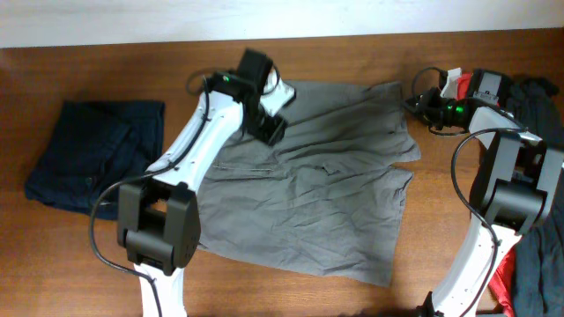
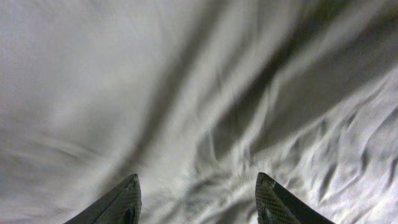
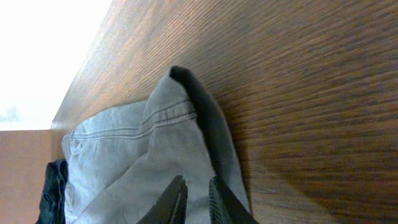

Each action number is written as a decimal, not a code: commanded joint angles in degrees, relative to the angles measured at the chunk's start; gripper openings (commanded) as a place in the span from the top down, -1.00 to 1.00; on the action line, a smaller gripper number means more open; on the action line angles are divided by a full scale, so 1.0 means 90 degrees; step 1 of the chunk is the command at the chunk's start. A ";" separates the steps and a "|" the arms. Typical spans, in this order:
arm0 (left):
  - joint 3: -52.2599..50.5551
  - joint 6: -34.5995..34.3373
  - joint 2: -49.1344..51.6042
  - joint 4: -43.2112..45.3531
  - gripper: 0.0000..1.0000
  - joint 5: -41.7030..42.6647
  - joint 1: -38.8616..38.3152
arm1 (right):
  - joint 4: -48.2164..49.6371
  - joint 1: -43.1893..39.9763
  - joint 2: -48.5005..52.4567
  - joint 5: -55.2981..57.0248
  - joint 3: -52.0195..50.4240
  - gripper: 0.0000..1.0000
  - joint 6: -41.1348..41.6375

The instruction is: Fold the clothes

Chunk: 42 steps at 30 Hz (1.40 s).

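The grey-khaki garment lies spread and wrinkled across the middle of the wooden table. My left gripper hovers over its upper left part. In the left wrist view its fingers are open and empty just above blurred grey fabric. My right gripper is at the garment's upper right corner. In the right wrist view its fingers are nearly closed on the grey cloth, close to a stitched hem corner.
A folded dark navy garment lies at the left and also shows in the right wrist view. Dark clothes and a red garment are piled at the right edge by the right arm's base.
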 commanded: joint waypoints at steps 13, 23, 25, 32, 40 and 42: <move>0.0495 -0.0061 0.1280 0.1545 0.10 0.1156 0.1263 | -0.2038 0.1336 -0.1736 0.2351 -0.0022 0.63 -0.0204; 0.0498 -0.0223 0.2123 0.2227 0.44 0.0933 0.1321 | -0.3123 0.2183 -0.1275 0.3908 -0.0029 0.62 -0.0204; 0.0498 -0.0527 0.2149 0.2283 0.51 0.0214 0.1360 | -0.3269 0.2181 -0.1151 0.4141 -0.0029 0.62 -0.0202; 0.0498 -0.1260 0.2149 0.2659 0.54 -0.0627 0.1885 | -0.4070 0.2157 -0.0784 0.5581 -0.0029 0.62 -0.0204; 0.0617 -0.1154 0.2123 0.2557 0.57 0.0015 0.2392 | -0.4301 0.1885 -0.0763 0.5542 -0.0022 0.62 -0.0376; 0.0906 -0.0933 0.2074 0.2353 0.55 0.0634 0.2402 | -0.4303 0.1814 -0.0809 0.5139 0.0024 0.62 -0.0891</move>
